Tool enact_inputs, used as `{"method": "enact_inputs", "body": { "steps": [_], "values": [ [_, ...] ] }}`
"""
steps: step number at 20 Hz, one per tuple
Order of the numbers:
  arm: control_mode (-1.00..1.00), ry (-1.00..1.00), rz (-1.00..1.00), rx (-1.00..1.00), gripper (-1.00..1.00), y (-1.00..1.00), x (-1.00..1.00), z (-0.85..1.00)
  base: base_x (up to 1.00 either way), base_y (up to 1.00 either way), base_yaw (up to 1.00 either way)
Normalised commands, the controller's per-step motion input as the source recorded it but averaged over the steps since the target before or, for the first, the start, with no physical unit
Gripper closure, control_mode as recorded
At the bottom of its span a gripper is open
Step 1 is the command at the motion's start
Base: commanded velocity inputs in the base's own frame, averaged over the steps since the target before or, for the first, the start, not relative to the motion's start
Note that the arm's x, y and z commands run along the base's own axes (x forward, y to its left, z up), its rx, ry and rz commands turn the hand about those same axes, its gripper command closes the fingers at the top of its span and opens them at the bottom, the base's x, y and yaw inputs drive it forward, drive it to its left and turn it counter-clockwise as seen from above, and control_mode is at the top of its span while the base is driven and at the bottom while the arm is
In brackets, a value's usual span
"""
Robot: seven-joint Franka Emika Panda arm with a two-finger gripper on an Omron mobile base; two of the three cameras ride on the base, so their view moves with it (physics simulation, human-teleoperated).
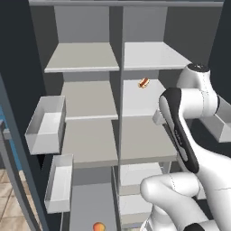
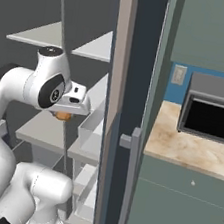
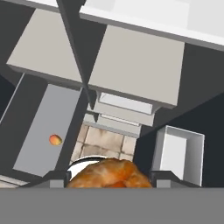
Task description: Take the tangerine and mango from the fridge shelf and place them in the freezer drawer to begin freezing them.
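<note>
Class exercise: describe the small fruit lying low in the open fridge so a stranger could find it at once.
Start at the open fridge's shelves, then drop to the grey freezer drawer at bottom left. The mango lies alone on its floor: a small yellow-orange oval with a red blush, unlike the hot dog far above.

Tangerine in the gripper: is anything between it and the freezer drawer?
Nothing visible. The tangerine hangs out in front of the shelves, and the drawer lies open below with the mango inside.

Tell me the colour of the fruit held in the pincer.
Dull orange; the tangerine shows best in the hand view.
</note>
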Motion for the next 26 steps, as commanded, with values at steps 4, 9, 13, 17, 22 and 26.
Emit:
{"method": "enact_inputs", "body": {
  "steps": [4,9,13,17,22,26],
  "values": [
    [1.0,0.0,0.0,0.0,1.0,0.0,0.0,0.0,-0.44,-0.25,0.28],
    [1.0,0.0,0.0,0.0,1.0,0.0,0.0,0.0,-0.65,-0.4,0.32],
    [1.0,0.0,0.0,0.0,1.0,0.0,0.0,0.0,-0.68,-0.57,0.33],
    [1.0,0.0,0.0,0.0,1.0,0.0,0.0,0.0,-0.21,-0.19,0.46],
    [1.0,0.0,0.0,0.0,1.0,0.0,0.0,0.0,0.0,0.0,0.45],
    [-1.0,0.03,0.12,-0.01,1.0,0.06,0.06,-0.18,0.0,0.0,0.0]
  ]
}}
